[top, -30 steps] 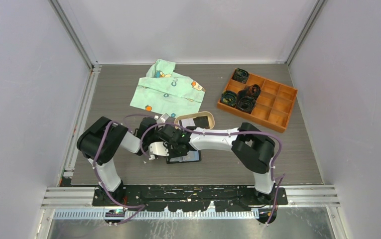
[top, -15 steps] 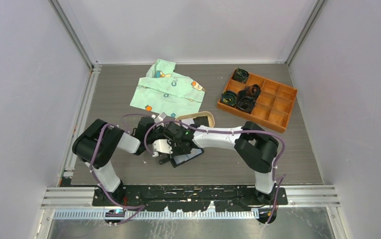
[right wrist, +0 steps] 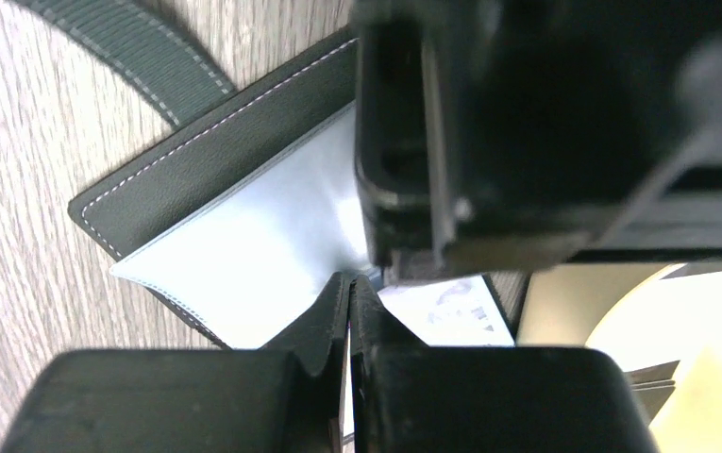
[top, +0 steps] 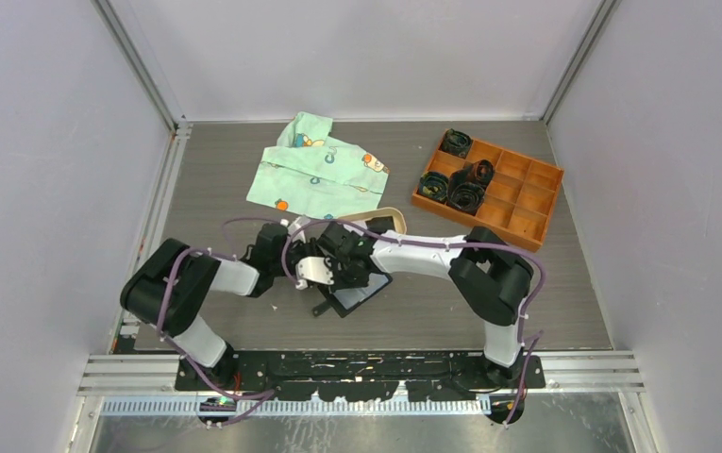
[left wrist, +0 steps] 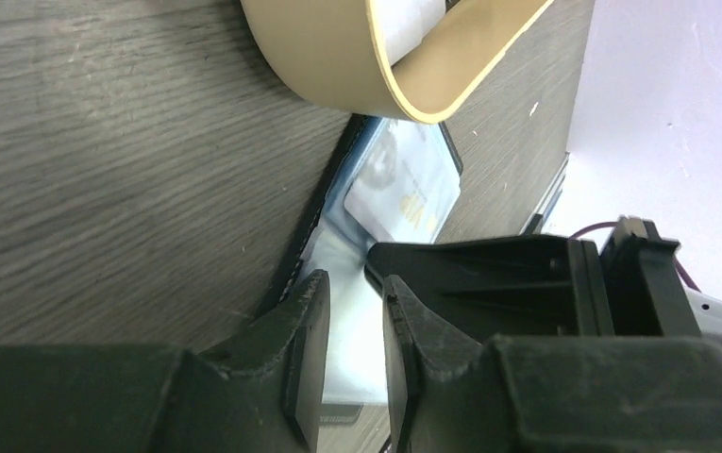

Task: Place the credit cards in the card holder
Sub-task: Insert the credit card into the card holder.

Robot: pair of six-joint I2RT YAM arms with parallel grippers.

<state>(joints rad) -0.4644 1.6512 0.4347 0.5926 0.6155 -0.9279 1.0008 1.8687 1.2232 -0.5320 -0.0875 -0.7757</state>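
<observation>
The dark wood-grain worktop (top: 474, 333) is boxed in by pale walls. Your card holder (top: 361, 294) lies open on it near the front, just in front of the tan oval tray (top: 387, 212).

Your right end effector (right wrist: 348, 293) has its jaws pressed together. It appears to be nipping the pale inner pocket, which tents up to a point at the tips. Your left end effector (left wrist: 352, 283) stands narrowly apart just above the holder, with nothing visibly between the jaws.

One whitish card (left wrist: 404, 189) rests on the holder's pocket side; how far it is seated, you cannot tell. More cards (left wrist: 409, 19) sit in the tray.

Expect the cards to be light, stiff and slick, so take them by a short edge. The holder is soft and will likely slide or fold unless pinned.

The two wrists crowd each other over the holder, and the tray rim is close behind. The green cloth (top: 319, 175) and orange compartment box (top: 489, 189) lie well apart, with open room toward the front right.
</observation>
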